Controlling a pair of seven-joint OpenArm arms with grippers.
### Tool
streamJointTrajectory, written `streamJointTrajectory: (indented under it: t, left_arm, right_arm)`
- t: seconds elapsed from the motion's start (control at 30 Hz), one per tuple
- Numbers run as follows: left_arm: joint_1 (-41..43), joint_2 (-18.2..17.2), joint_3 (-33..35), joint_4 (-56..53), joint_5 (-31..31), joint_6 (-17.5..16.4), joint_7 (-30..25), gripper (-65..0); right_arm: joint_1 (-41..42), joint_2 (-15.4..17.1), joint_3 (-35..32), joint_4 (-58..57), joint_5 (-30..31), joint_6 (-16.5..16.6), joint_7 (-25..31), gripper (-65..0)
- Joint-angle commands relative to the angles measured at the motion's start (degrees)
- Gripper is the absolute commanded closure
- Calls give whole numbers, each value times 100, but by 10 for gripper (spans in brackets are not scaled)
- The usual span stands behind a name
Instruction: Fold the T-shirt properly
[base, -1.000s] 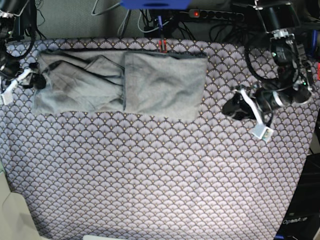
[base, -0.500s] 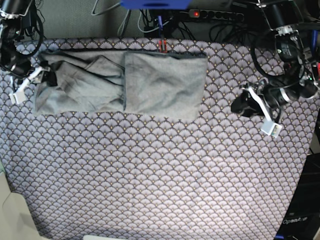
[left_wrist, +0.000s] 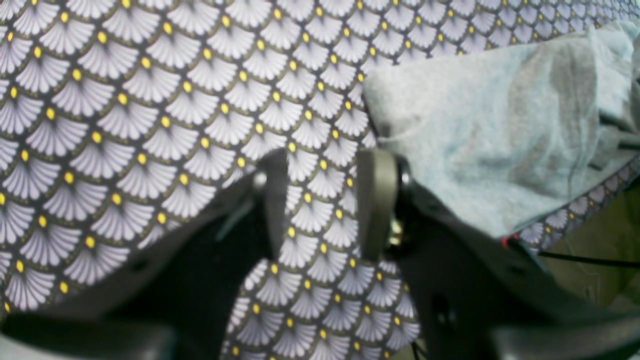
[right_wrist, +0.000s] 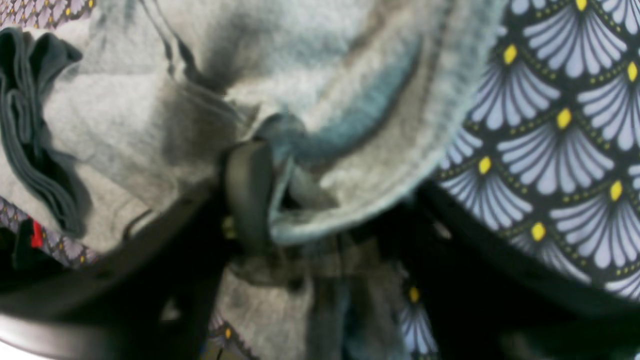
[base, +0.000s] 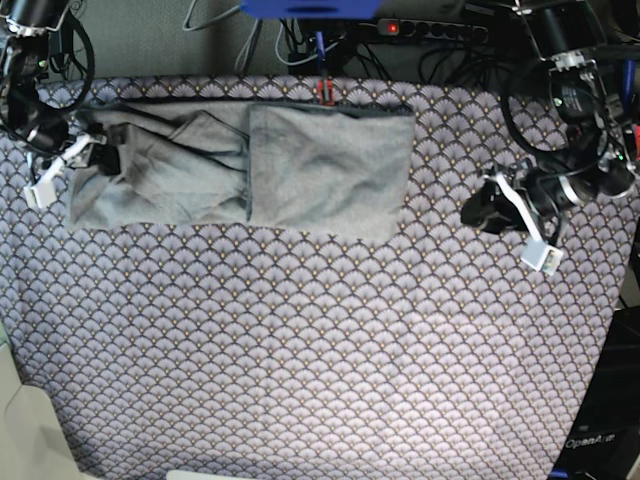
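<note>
Grey T-shirt (base: 240, 165) edge pinched in right gripper (right_wrist: 272, 200); left gripper (left_wrist: 325, 200) parted, empty, well apart.

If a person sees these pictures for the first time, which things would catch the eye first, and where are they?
First, the light heather-grey knit T-shirt, partly folded into a long band at the far edge of the purple-grey fan-scale patterned tablecloth. Next, the right gripper at the band's left end in the base view, its jaws around a fold of the grey fabric. The left gripper hovers open over bare cloth, apart from the shirt.
</note>
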Motion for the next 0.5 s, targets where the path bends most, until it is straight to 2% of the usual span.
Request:
streamJointTrajectory:
  t: [0.0, 0.13, 0.2, 0.47]
  left_arm:
    - [-72, -62, -27, 75, -118, -32, -118, -227]
    - [-72, -62, -27, 75, -118, -32, -118, -227]
    - [-72, -62, -27, 75, -118, -32, -118, -227]
    - [-72, -53, -27, 75, -118, -32, -118, -227]
  right_arm:
    - [28, 86, 21, 59, 74, -3, -16, -214]
    - [28, 95, 39, 50, 74, -3, -16, -55]
    - [28, 103, 39, 59, 74, -3, -25, -10]
    - [45, 297, 47, 744, 83, -3, -122, -10]
